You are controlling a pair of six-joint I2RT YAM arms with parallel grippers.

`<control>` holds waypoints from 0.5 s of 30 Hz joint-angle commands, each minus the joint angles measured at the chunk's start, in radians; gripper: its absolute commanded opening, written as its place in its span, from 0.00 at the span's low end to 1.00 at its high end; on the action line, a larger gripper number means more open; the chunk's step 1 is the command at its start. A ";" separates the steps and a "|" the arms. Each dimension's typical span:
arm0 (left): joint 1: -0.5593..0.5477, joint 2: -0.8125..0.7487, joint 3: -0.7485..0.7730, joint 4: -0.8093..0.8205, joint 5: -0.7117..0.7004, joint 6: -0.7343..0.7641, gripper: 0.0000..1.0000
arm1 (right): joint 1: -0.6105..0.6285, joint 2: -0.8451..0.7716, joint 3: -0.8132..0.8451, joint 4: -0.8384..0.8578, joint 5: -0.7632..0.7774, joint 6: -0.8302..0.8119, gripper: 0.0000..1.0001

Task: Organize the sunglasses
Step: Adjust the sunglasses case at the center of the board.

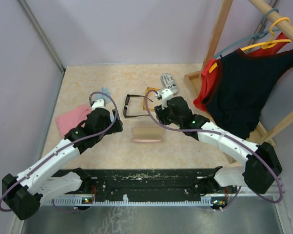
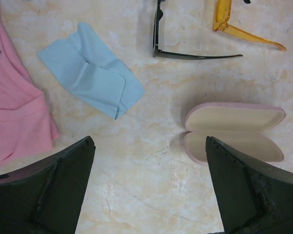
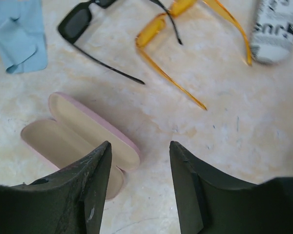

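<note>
In the top view, the black-framed sunglasses with dark lenses (image 1: 132, 106) lie arms unfolded near the table's middle. The orange translucent sunglasses (image 3: 154, 31) lie at their 1 o'clock, also unfolded, with one black arm crossing the orange frame. The pink oblong case (image 1: 147, 132) lies open and empty at 5 o'clock from the black pair, the black-and-white printed case (image 3: 276, 31) sits at 2 o'clock from the orange pair, and a light blue cloth (image 2: 93, 78) lies at 10 o'clock. The left gripper (image 2: 149, 141) hangs with jaws spread wide and holding nothing, and the right gripper (image 3: 139, 146) hovers beside the pink case, jaws apart and empty.
</note>
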 commanded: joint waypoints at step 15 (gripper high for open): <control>0.020 0.213 -0.069 0.314 0.270 0.064 0.90 | -0.020 -0.049 -0.198 0.063 0.129 0.484 0.49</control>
